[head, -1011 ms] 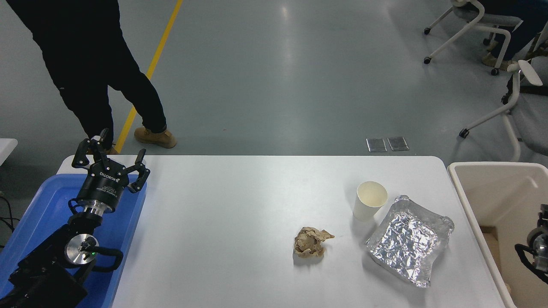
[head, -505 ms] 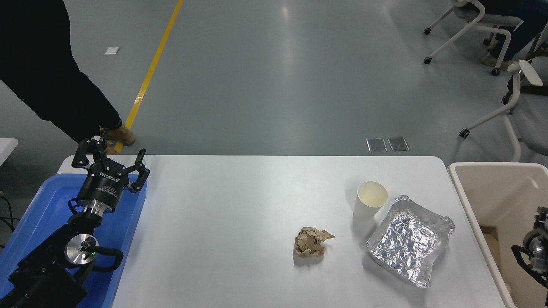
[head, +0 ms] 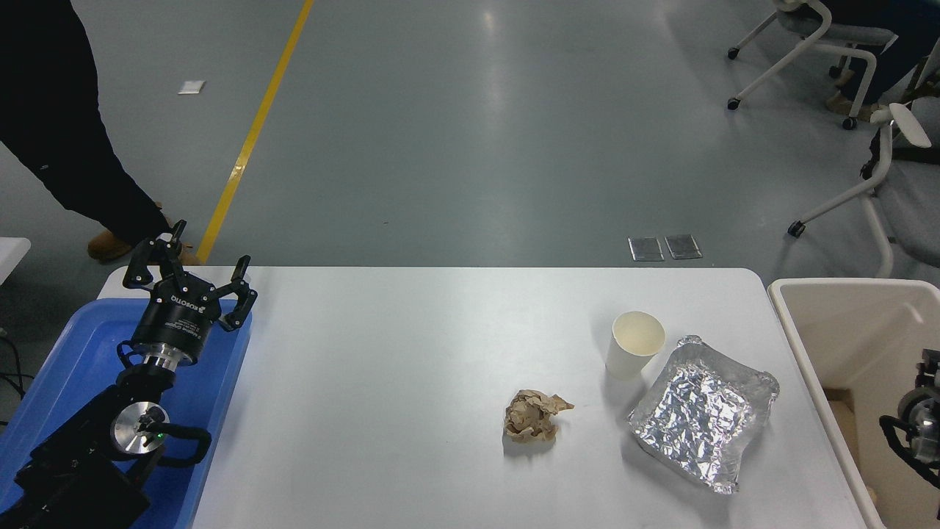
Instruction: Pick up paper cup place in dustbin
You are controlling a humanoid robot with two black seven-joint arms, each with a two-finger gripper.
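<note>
The paper cup stands upright on the white table, toward its right side, with its mouth open to the camera. Just beside it on the right and a little nearer lies a crinkled foil tray, so close that contact cannot be judged. A crumpled brown paper ball lies nearer and to the left of the cup, apart from it. The dustbin sits off the table's right edge. Only a small part of the right arm shows at the picture's right edge, over the dustbin; its gripper is partly outside the picture. The left gripper is parked at the lower left above a blue tray, its fingers spread wide around nothing. A person's dark-clad leg is at the upper left, beyond the table.
</note>
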